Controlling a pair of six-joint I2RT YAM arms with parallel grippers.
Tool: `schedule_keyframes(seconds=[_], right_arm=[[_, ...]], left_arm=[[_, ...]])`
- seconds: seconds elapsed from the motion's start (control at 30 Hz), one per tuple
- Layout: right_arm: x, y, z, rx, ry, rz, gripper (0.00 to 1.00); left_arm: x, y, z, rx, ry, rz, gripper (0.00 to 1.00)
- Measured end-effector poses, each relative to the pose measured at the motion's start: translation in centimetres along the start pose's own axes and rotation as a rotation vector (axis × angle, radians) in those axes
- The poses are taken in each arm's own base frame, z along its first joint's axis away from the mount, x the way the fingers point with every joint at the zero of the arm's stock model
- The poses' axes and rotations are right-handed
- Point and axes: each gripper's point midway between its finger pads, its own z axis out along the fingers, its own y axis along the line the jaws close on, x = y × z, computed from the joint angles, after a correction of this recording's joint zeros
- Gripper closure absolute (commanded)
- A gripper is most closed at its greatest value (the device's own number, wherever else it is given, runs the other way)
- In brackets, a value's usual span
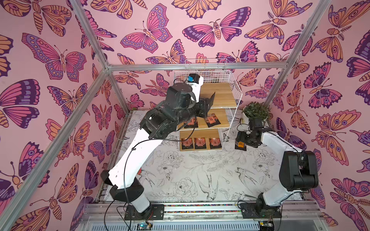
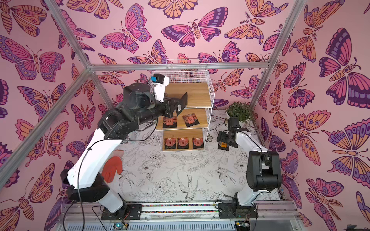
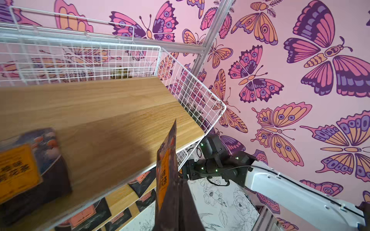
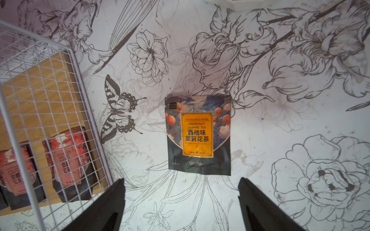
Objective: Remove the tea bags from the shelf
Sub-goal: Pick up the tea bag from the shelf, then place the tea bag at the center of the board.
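Our left gripper (image 3: 170, 180) clamps an orange-labelled tea bag (image 3: 167, 156) at the top board's edge of the shelf (image 1: 222, 94). A second orange bag (image 3: 20, 170) lies beside it. Beneath, two pink bags (image 1: 212, 120) sit on the middle tier and three pink bags (image 1: 200, 142) on the bottom. Our right gripper (image 4: 181, 179) hangs spread above a third orange bag (image 4: 198, 134) on the table (image 4: 300, 120).

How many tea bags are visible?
8 tea bags: three on the shelf's bottom board, two on its middle board, one on top, one in the left tool, one on the table.
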Motion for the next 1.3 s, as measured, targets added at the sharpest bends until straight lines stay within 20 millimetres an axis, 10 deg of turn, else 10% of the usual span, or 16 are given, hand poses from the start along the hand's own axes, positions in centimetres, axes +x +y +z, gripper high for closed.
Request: schedule_keyframes(seconds=[0.5,0.87,1.3], right_arm=[[0.4,0.0,0.0,-0.002,0.017,0.001,0.09],[0.1,0.2,-0.3,-0.008,0.014,0.001,0.09],[0.0,0.3,-0.3,-0.013,0.016,0.001,0.09]], left_arm=[[7.3,10.8,-13.5,-0.391,-0.042,-0.073,1.00],[16.4,23.0,-11.7,-0.835,0.214,-0.103,1.00],[22.8,29.0,-9.5,-0.924,0.363,-0.217,1.00]])
